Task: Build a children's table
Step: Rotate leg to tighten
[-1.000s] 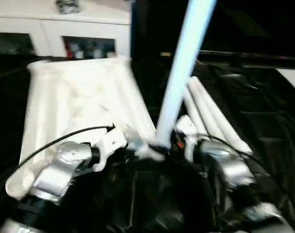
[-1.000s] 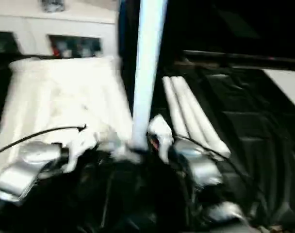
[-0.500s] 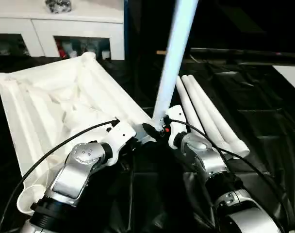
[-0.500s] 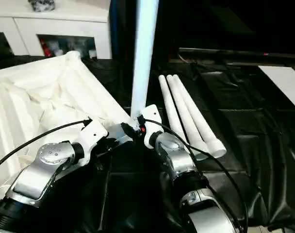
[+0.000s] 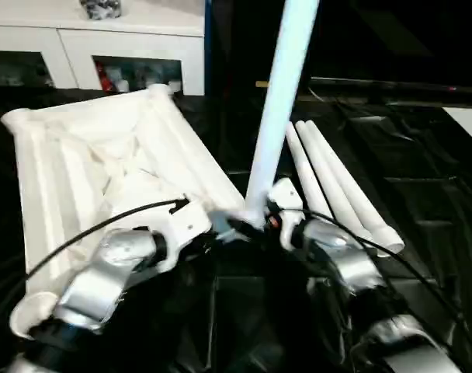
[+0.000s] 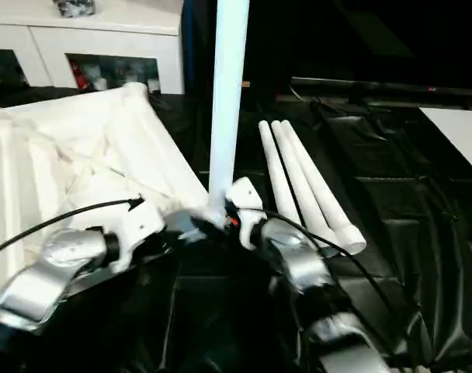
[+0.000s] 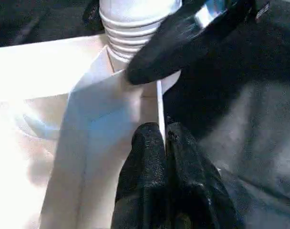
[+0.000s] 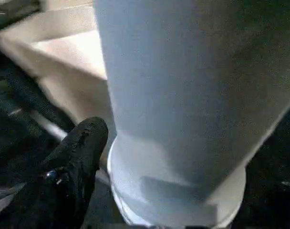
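**One leg upright at the table top's near corner, both grippers at its base**

From the left eye, you are looking down at the white table top (image 5: 104, 155), lying underside up on the black-draped work surface (image 5: 422, 179), its ribs showing. One white leg (image 5: 279, 101) stands nearly upright at the top's near right corner, leaning slightly and running out of the picture above. Three loose legs (image 5: 337, 186) lie side by side on the black cover just to the right of it. Your left gripper (image 5: 234, 228) and right gripper (image 5: 261, 220) meet at the base of the standing leg. White cabinets (image 5: 104, 47) stand behind.

The right eye gives you the same layout from slightly to the side.

In the left wrist view, your left gripper's two black fingers (image 7: 150, 157) are pressed together on the thin white edge of the table top's rim. Just beyond them you see the ribbed lower end of the upright leg, with one black finger of the right gripper lying against it.

In the right wrist view, the leg's wide lower end looms close. One black finger (image 8: 76, 157) sits beside it; you cannot tell whether this gripper grips the leg or stands spread around it.
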Motion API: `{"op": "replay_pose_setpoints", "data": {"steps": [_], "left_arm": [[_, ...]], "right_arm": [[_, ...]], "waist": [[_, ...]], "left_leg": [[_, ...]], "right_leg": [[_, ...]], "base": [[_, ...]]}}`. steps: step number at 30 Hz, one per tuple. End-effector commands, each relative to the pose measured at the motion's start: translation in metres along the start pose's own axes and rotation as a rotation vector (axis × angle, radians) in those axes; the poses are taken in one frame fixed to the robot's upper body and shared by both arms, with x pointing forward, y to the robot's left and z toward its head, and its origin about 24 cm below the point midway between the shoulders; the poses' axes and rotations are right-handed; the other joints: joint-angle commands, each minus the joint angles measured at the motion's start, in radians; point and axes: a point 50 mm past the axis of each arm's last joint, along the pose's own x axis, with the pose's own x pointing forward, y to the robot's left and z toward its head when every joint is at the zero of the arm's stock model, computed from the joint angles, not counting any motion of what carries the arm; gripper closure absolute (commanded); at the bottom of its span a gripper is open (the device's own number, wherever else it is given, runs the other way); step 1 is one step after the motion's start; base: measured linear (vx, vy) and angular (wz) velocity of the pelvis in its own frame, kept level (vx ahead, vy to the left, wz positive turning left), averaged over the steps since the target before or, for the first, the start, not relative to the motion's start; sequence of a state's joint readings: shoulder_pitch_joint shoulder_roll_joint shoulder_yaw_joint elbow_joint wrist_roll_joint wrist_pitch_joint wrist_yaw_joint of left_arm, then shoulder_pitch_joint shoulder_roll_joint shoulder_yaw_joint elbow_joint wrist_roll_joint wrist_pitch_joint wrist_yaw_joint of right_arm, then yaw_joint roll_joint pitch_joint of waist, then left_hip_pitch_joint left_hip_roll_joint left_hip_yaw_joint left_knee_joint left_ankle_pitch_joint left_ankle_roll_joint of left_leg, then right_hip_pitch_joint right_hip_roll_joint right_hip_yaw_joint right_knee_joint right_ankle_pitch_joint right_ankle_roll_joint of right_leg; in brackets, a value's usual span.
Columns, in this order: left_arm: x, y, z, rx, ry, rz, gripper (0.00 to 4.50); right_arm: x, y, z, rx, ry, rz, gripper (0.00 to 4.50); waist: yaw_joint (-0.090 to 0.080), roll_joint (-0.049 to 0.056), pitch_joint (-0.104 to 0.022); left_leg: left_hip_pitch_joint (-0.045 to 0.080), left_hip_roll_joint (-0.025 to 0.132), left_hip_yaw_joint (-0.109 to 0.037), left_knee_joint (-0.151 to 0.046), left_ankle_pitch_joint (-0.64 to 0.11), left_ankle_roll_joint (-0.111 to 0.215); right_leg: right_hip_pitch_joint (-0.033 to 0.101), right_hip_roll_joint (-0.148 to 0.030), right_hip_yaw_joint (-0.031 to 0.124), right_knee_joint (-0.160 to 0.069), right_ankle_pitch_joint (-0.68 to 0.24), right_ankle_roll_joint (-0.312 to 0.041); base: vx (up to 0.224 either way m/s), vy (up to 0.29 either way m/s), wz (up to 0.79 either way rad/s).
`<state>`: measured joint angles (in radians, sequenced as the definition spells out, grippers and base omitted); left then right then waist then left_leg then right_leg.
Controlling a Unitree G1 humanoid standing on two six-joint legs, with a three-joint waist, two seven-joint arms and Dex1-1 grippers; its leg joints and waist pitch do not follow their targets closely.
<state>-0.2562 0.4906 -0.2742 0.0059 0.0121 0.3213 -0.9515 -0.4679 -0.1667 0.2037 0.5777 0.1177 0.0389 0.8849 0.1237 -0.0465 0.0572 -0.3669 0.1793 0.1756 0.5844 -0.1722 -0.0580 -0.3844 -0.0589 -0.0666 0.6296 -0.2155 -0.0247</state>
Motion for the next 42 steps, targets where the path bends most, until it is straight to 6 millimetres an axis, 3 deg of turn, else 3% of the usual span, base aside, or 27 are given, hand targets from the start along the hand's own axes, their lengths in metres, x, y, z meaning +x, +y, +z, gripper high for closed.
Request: {"op": "replay_pose_setpoints", "data": {"steps": [1, 6, 13, 16, 23, 26, 28, 31, 34, 37, 40, 41, 42], "left_arm": [[0.004, -0.010, 0.009, 0.044, -0.070, -0.118, 4.50], [-0.005, -0.011, 0.004, 0.035, -0.069, -0.200, 4.50], [-0.018, -0.007, -0.002, 0.036, -0.048, -0.308, 4.50], [-0.019, -0.005, -0.003, 0.038, -0.039, -0.317, 4.50], [-0.018, -0.004, -0.004, 0.034, -0.043, -0.310, 4.50], [-0.014, 0.000, -0.003, 0.019, -0.051, -0.239, 4.50], [-0.010, 0.004, -0.002, 0.008, -0.051, -0.175, 4.50], [0.000, 0.013, 0.006, -0.039, -0.082, -0.009, 4.50], [0.005, 0.014, 0.011, -0.049, -0.089, 0.058, 4.50], [0.011, 0.014, 0.016, -0.051, -0.090, 0.138, 4.50], [0.018, 0.012, 0.024, -0.065, -0.105, 0.200, 4.50], [0.022, 0.009, 0.029, -0.075, -0.122, 0.223, 4.50], [0.024, 0.007, 0.031, -0.074, -0.130, 0.224, 4.50]], "right_arm": [[-0.005, 0.009, 0.005, -0.011, -0.007, 0.138, 0.73], [-0.017, 0.014, 0.003, -0.026, 0.023, 0.269, 0.73], [-0.031, 0.024, 0.002, -0.068, 0.096, 0.449, 1.19], [-0.030, 0.026, 0.000, -0.074, 0.113, 0.465, 1.51], [-0.025, 0.029, -0.003, -0.034, 0.101, 0.442, 1.72], [-0.016, 0.025, -0.006, -0.001, 0.076, 0.335, 1.75], [-0.009, 0.020, -0.006, 0.015, 0.060, 0.244, 1.75], [0.011, 0.006, -0.009, 0.073, 0.055, -0.017, 1.76], [0.020, 0.001, -0.009, 0.111, 0.055, -0.129, 1.76], [0.033, -0.004, -0.009, 0.168, 0.062, -0.269, 1.76], [0.042, -0.006, -0.008, 0.203, 0.074, -0.360, 1.76], [0.047, -0.003, -0.006, 0.204, 0.063, -0.348, 1.76], [0.049, -0.002, -0.005, 0.192, 0.060, -0.341, 1.20]], "waist": [[0.001, 0.009, -0.057], [0.010, 0.007, -0.054], [0.021, 0.006, -0.056], [0.021, 0.004, -0.054], [0.021, 0.004, -0.056], [0.017, 0.004, -0.053], [0.015, 0.003, -0.051], [-0.002, 0.001, -0.048], [-0.015, 0.000, -0.047], [-0.016, 0.003, -0.048], [-0.025, 0.000, -0.050], [-0.027, 0.001, -0.052], [-0.024, -0.002, -0.054]], "left_leg": [[0.017, 0.060, -0.021, -0.074, -0.222, 0.029], [0.018, 0.061, -0.021, -0.077, -0.254, 0.016], [0.019, 0.062, -0.021, -0.076, -0.237, 0.022], [0.018, 0.062, -0.022, -0.078, -0.255, 0.015], [0.017, 0.062, -0.023, -0.078, -0.243, 0.011], [0.019, 0.062, -0.023, -0.080, -0.265, 0.000], [0.021, 0.061, -0.026, -0.082, -0.298, -0.013], [0.016, 0.061, -0.034, -0.089, -0.333, -0.051], [0.021, 0.057, -0.037, -0.087, -0.362, -0.051], [0.024, 0.057, -0.036, -0.086, -0.361, -0.044], [0.020, 0.058, -0.035, -0.089, -0.337, -0.052], [0.024, 0.058, -0.031, -0.085, -0.335, -0.047], [0.025, 0.057, -0.029, -0.082, -0.312, -0.036]], "right_leg": [[0.037, -0.093, 0.060, -0.079, -0.148, -0.177], [0.034, -0.096, 0.061, -0.086, -0.226, -0.170], [0.032, -0.095, 0.060, -0.081, -0.207, -0.176], [0.032, -0.097, 0.060, -0.084, -0.237, -0.174], [0.033, -0.098, 0.060, -0.083, -0.236, -0.173], [0.029, -0.100, 0.061, -0.086, -0.266, -0.172], [0.028, -0.102, 0.060, -0.093, -0.335, -0.157], [0.030, -0.106, 0.056, -0.095, -0.411, -0.141], [0.025, -0.109, 0.057, -0.107, -0.467, -0.119], [0.023, -0.107, 0.060, -0.108, -0.460, -0.118], [0.025, -0.103, 0.058, -0.099, -0.396, -0.136], [0.022, -0.103, 0.062, -0.098, -0.366, -0.144], [0.024, -0.102, 0.062, -0.096, -0.328, -0.151]], "base": [[0.000, 0.000, 0.00], [0.000, 0.000, 0.00], [0.000, 0.000, 0.00], [0.000, 0.000, 0.00], [0.000, 0.000, 0.00], [0.000, 0.000, 0.00], [0.000, 0.000, 0.00], [0.000, 0.000, 0.00], [0.000, 0.000, 0.00], [0.000, 0.000, 0.00], [0.000, 0.000, 0.00], [0.000, 0.000, 0.00], [0.000, 0.000, 0.00]]}}
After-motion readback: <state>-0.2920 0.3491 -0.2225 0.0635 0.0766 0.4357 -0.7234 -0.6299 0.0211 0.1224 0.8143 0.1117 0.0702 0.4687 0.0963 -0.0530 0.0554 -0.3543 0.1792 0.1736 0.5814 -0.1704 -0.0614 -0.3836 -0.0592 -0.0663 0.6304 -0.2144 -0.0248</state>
